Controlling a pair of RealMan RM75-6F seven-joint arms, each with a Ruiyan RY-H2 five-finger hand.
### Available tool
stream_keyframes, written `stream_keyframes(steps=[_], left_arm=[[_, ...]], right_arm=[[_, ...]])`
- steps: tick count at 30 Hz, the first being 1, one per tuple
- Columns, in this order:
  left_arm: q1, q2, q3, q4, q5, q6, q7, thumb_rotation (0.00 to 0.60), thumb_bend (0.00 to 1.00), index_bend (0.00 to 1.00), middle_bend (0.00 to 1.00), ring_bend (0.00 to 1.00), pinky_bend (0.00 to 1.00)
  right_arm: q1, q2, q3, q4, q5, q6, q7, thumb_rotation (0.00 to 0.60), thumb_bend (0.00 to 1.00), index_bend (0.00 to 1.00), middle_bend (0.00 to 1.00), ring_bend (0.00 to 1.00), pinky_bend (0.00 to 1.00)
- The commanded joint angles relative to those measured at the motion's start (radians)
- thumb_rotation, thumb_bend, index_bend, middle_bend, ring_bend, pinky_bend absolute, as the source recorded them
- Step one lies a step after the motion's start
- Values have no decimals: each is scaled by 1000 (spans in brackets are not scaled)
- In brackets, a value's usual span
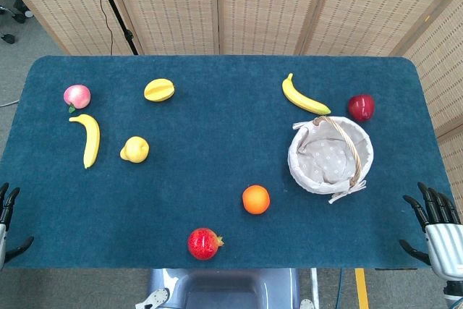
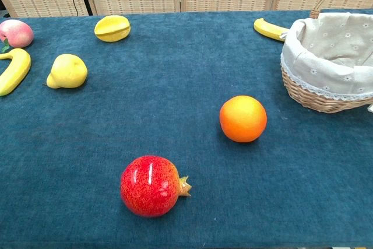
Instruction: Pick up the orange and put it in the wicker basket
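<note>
Blue tabletop [image 1: 217,135]: orange [image 1: 256,199] sits loose near the front edge, just left of the basket [image 1: 365,151]; right hand [image 1: 438,231] and left hand [image 1: 7,221] wait empty, fingers spread, at the corners

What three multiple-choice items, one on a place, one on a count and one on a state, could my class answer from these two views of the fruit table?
1. Where does the orange lie?
A. inside the wicker basket
B. on the cloth between the pomegranate and the basket
C. beside the peach

2. How many bananas show?
A. one
B. two
C. three

3. What do the hands hold?
A. nothing
B. the orange
C. the basket

Answers:
1 B, the orange sits on the blue cloth, apart from both.
2 B, one banana at left, another banana behind the basket.
3 A, the left hand and right hand sit at the table's near corners, fingers apart.
</note>
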Motion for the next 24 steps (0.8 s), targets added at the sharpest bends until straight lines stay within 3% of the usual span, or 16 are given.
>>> stream_keyframes(steps=[1, 16, 24], left_arm=[[0, 1, -1, -1, -1, -1, 0, 600, 0, 0, 0, 0, 0], [0, 10, 3, -4, 10, 6, -30, 600, 0, 0, 0, 0, 0], [-1, 15, 1, -11, 5, 2, -37, 600, 0, 0, 0, 0, 0]], right_arm=[[-1, 2, 1, -2, 4, -1, 0, 600, 48, 177, 0, 13, 81], [-17, 27, 8, -28, 16, 18, 5, 600, 49, 177, 0, 13, 81], [-55, 62, -44, -48, -66, 73, -13, 600, 49, 177, 0, 13, 81]])
